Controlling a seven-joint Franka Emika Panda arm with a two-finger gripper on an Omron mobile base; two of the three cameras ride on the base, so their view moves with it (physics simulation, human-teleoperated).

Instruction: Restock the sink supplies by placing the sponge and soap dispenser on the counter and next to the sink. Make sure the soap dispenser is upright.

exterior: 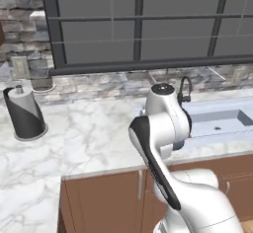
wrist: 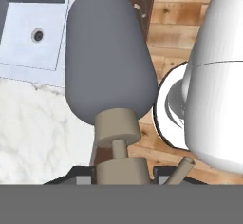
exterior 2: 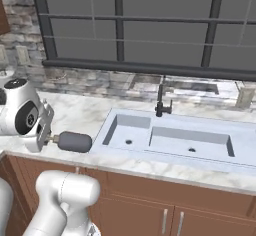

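soap dispenser (exterior 2: 75,141) sideways, left of sink (exterior 2: 172,136) | above counter (exterior 2: 85,115) edge

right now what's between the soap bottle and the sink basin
In the right base view, just a bare strip of counter separates the soap bottle, held sideways by its pump, from the sink.

arm (exterior: 165,143) bent over marble worktop (exterior: 94,133), sink (exterior: 220,121) and black faucet (exterior: 184,89) right, paper towel holder (exterior: 24,113) far left
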